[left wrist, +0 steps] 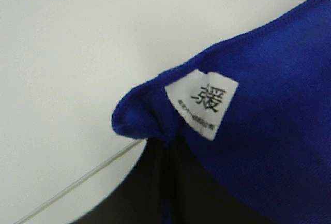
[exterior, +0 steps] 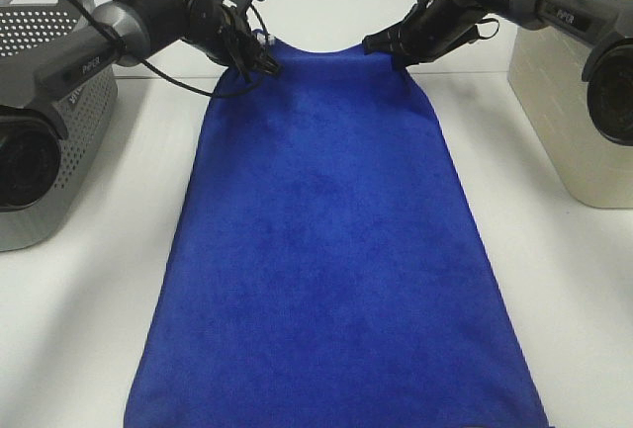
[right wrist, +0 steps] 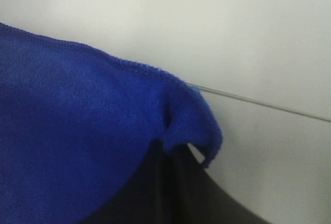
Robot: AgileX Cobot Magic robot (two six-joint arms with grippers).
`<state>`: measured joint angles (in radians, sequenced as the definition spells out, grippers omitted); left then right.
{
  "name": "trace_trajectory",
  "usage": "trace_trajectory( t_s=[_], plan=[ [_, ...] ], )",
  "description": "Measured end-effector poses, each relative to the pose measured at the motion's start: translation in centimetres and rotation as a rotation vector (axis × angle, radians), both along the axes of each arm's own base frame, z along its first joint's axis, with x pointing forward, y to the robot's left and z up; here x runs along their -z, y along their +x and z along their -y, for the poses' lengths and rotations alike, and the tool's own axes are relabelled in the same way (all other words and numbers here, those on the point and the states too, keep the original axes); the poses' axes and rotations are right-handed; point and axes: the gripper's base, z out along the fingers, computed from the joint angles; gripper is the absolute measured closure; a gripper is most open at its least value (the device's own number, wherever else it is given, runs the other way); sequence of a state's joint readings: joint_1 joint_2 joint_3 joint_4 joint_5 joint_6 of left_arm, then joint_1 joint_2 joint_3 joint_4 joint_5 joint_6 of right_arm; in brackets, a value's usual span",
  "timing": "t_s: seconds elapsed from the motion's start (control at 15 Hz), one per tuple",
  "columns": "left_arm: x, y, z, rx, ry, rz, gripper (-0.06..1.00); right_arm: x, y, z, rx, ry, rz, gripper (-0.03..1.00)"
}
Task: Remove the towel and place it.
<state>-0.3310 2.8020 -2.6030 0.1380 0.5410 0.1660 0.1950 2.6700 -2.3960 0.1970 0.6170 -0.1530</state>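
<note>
The royal-blue plush towel [exterior: 326, 250] lies stretched down the middle of the white table, its near end running off the bottom of the exterior view. My left gripper [exterior: 259, 60] is shut on its far left corner, where the white tag [left wrist: 202, 105] shows in the left wrist view. My right gripper [exterior: 394, 52] is shut on the far right corner [right wrist: 191, 125]. Both far corners are lifted a little, and the far edge sags between them. The fingers [left wrist: 155, 182] appear only as dark shapes pressed together under the cloth.
A grey perforated basket [exterior: 49, 102] stands at the left edge of the table. A pale beige bin [exterior: 574, 102] stands at the right edge. The white table [exterior: 99, 280] shows bare on both sides of the towel.
</note>
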Motion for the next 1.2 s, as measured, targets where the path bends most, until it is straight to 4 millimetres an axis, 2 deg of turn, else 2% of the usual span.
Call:
trace_trajectory(
  t_s=[0.27, 0.73, 0.87, 0.93, 1.0, 1.07, 1.13, 1.2],
  plan=[
    [1.6, 0.2, -0.1, 0.003, -0.004, 0.01, 0.93, 1.0, 0.1, 0.0, 0.003, -0.001, -0.004, 0.95],
    [1.6, 0.4, 0.0, 0.008, 0.0, 0.032, 0.93, 1.5, 0.2, 0.4, 0.001, -0.009, -0.003, 0.93],
    [1.6, 0.4, -0.1, 0.009, 0.005, 0.034, 0.89, 1.5, 0.3, 0.6, 0.001, -0.013, -0.002, 0.81],
    [1.6, 0.4, -0.1, 0.009, 0.006, 0.034, 0.86, 1.5, 0.3, 0.6, 0.001, -0.013, -0.002, 0.71],
    [1.6, 0.4, -0.1, 0.006, 0.002, 0.033, 0.7, 1.6, 0.2, 0.7, -0.001, -0.015, -0.015, 0.43],
    [1.6, 0.4, -0.1, 0.006, 0.002, 0.033, 0.7, 1.6, 0.2, 0.7, -0.001, -0.015, -0.015, 0.43],
    [1.6, 0.4, -0.2, -0.017, -0.008, 0.033, 0.43, 1.7, 0.1, 0.7, -0.006, -0.022, -0.032, 0.25],
    [1.6, 0.4, -0.2, -0.017, -0.008, 0.033, 0.43, 1.7, 0.1, 0.7, -0.006, -0.022, -0.032, 0.25]
  ],
)
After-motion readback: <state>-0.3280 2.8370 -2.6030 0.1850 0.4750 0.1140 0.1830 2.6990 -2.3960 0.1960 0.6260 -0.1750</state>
